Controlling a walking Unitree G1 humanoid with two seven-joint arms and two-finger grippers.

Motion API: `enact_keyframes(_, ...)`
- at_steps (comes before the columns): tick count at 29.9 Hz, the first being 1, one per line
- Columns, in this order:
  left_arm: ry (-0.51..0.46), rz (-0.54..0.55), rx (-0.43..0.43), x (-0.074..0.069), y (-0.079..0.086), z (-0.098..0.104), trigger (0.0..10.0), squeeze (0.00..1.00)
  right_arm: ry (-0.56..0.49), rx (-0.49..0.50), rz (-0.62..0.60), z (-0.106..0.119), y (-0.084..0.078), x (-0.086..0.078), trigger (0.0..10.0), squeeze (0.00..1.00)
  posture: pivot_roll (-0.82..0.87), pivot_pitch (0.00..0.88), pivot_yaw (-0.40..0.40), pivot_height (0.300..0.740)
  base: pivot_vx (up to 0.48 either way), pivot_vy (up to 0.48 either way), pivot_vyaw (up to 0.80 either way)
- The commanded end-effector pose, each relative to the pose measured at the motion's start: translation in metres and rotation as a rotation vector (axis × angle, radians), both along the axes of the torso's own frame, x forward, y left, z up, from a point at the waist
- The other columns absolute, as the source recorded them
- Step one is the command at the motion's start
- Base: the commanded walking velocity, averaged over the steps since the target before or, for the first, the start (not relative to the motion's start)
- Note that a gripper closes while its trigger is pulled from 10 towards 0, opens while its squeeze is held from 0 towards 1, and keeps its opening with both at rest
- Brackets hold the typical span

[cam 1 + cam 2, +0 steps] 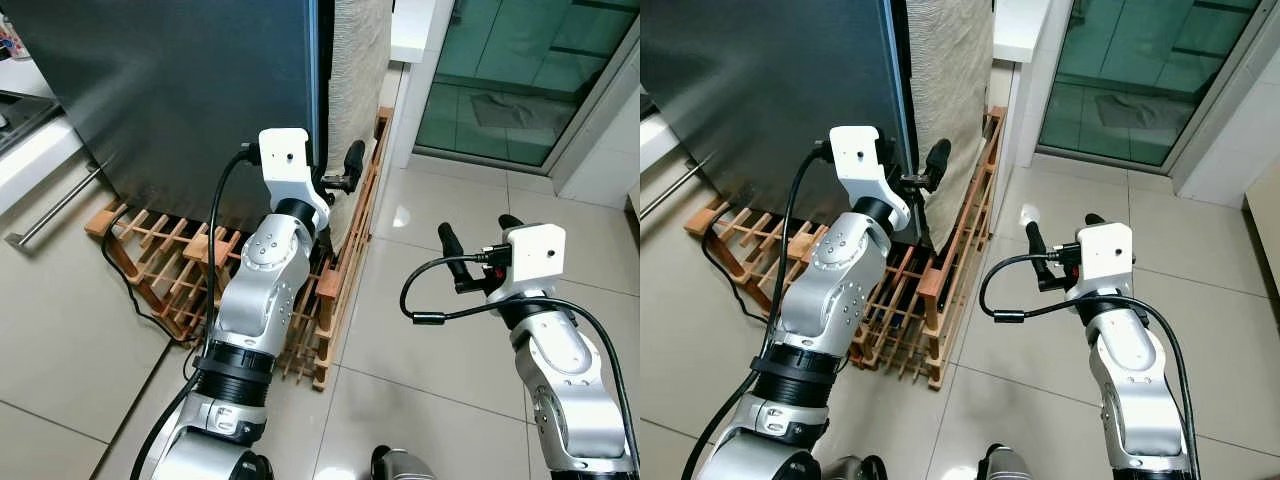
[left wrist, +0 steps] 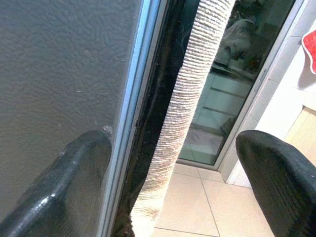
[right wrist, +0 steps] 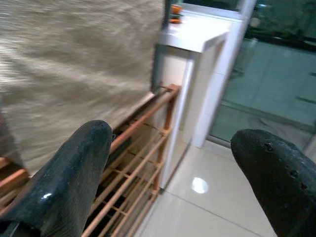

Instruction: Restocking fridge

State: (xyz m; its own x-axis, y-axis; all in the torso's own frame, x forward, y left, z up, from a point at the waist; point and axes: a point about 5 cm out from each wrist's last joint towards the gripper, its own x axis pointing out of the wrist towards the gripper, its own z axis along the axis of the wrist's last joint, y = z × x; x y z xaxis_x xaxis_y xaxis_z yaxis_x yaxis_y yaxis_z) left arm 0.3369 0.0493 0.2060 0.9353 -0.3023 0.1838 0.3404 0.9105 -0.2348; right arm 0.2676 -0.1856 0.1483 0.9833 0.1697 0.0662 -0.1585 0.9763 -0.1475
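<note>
- The fridge [image 1: 180,90] is filling the upper left of the eye views, its dark door closed, standing on a wooden rack [image 1: 300,300] on the tiled floor [image 1: 420,330].
- A woven cloth [image 1: 355,90] is hanging down the fridge's side, just beside the door edge.
- The left hand [image 1: 335,178] is reaching at the door's right edge, at centre frame, its fingers spread apart with nothing between them; the wrist view is showing one finger [image 2: 64,182] against the door face and the cloth between the two.
- The right hand [image 1: 478,240] is hovering over the floor at lower right, well apart from the fridge, fingers open and empty.
- The door is looking stiff and heavy, its face smooth and likely slippery; a magnetic seal will probably be resisting at first.
- The best hold is seeming to be the door's free edge, hooked behind the lip rather than pinched, keeping the soft cloth out of the grip.
</note>
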Motion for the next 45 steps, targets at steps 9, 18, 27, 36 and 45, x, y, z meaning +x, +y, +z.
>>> enact_keyframes(9,-0.08,-0.124,-0.114,0.003,-0.036,0.042,10.0,0.0,-0.004,0.002,0.039,0.003,0.006,0.004,10.0,0.18,-0.23,0.102,0.059,0.732,0.0,0.0,0.0)
enact_keyframes(18,-0.068,-0.144,-0.132,0.008,-0.04,0.046,10.0,0.0,0.003,0.011,0.039,0.001,0.008,0.002,10.0,0.18,-0.23,0.098,0.061,0.732,0.0,0.0,0.0)
enact_keyframes(27,-0.071,-0.25,-0.14,-0.004,-0.045,0.049,10.0,0.0,0.013,0.016,0.034,-0.003,0.009,0.002,10.0,0.18,-0.22,0.094,0.058,0.732,0.0,0.0,0.0)
enact_keyframes(36,-0.058,-0.185,-0.08,0.009,-0.046,0.039,10.0,0.0,0.01,0.015,0.039,-0.004,0.012,0.006,10.0,0.18,-0.22,0.078,0.068,0.732,0.0,0.0,0.0)
enact_keyframes(45,-0.118,-0.123,-0.009,-0.011,0.009,0.029,10.0,0.0,-0.079,0.065,-0.09,0.006,0.007,-0.008,10.0,0.18,-0.18,0.079,0.051,0.732,0.0,0.0,0.0)
